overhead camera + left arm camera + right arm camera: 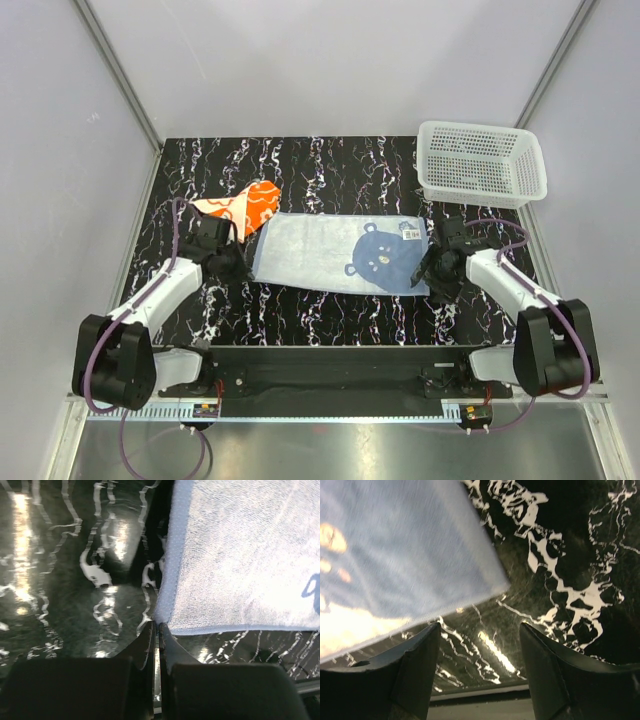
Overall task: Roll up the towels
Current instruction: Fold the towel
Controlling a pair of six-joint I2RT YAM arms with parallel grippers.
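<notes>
Black stone-patterned worktop, veined in white and closed in by pale grey walls, fills all three views. At the lower left corner of the blue towel, the left jaws are pressed together. In the left wrist view their tips meet the very point of that corner, but I cannot tell whether any cloth is caught between them or they only touch it. The right jaws stand wide apart and empty over bare worktop. In the right wrist view the towel's lower right corner lies just ahead of them, slightly right of the middle of that frame, and nothing is in the gap. Behind the jaws, the left arm and right arm reach in from the bottom of the overhead frame, one to each end of the towel's near edge. The blue towel lies flat and unrolled in the middle of the frame, with a dark bear print near its right end. The orange towel sits rumpled at its upper left corner, touching or overlapping it, and a white basket stands at the upper right. This looks like the opening step, taking hold of the near edge. Next, the right jaws need to slide onto their corner and close, so both ends can turn over evenly.
</notes>
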